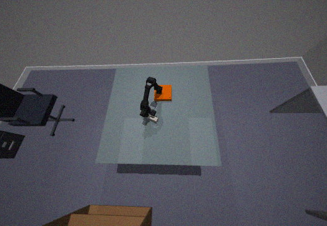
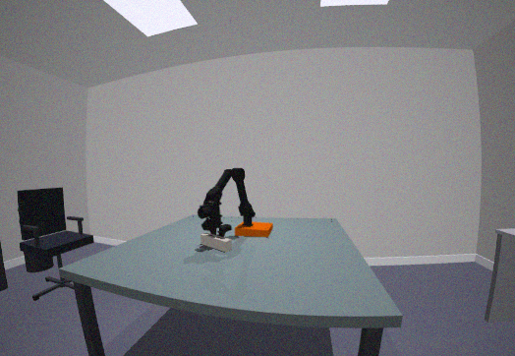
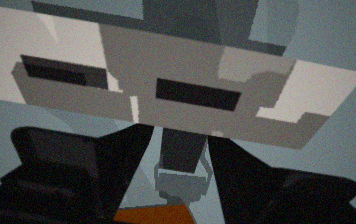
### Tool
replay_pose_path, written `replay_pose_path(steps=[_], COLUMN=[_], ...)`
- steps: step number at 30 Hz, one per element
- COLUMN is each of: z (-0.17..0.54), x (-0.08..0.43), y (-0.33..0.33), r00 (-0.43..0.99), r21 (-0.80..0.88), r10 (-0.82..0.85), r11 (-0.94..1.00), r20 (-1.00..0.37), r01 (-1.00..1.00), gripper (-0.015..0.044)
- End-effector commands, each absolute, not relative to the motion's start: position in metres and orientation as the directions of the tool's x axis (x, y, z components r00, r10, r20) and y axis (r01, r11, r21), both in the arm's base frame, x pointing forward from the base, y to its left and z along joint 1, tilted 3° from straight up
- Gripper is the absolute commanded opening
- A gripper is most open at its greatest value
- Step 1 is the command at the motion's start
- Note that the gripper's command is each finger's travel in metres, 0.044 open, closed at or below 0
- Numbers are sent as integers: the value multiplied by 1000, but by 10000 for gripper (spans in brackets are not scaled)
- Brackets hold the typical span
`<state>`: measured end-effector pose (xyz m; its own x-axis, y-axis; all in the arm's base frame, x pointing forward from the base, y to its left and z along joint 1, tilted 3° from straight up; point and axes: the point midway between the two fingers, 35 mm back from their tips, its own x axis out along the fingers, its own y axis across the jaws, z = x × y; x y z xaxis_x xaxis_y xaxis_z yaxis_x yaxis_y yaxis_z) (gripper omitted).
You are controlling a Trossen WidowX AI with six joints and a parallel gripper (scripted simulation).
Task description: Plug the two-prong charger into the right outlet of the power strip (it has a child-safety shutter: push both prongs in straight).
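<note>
Take the power strip (image 3: 160,85) as your landmark: in the wrist view it lies straight ahead of the gripper (image 3: 181,165), its long axis running crosswise, with two dark outlet slots showing on its face. The charger (image 3: 182,150) stands between the fingers, its dark body pointing at the strip just below the slot nearer the middle of the view. Whether its prongs are seated you cannot tell; the strip's edge hides them.

Your jaws are parted and released, gripping nothing: a strip of table shows on each side of the charger body between it and the dark fingers.

In the exterior view the gripper (image 2: 215,230) hangs directly over the pale strip (image 2: 215,242), with the orange base plate (image 2: 254,229) just behind the strip. The table (image 2: 288,275) spreads wide in front of the strip and to both sides, so you have open room there; the plate and the arm's own base close off the back.

My judgement: any retreat should go straight back along the charger's axis, square to the strip, so the fingers don't drag the body sideways.
</note>
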<state>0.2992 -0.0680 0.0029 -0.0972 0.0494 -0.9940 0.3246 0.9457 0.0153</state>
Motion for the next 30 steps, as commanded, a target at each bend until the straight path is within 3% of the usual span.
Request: replay_pose_path(steps=[1, 4, 30], z=[3, 3, 3], x=[300, 299, 293], y=[-68, -68, -66], r00=[-96, -95, -81], r21=[15, 15, 15], r10=[49, 49, 43], r11=[946, 946, 946], r20=[-994, -994, -996], r01=[325, 325, 323], gripper=[368, 440, 440])
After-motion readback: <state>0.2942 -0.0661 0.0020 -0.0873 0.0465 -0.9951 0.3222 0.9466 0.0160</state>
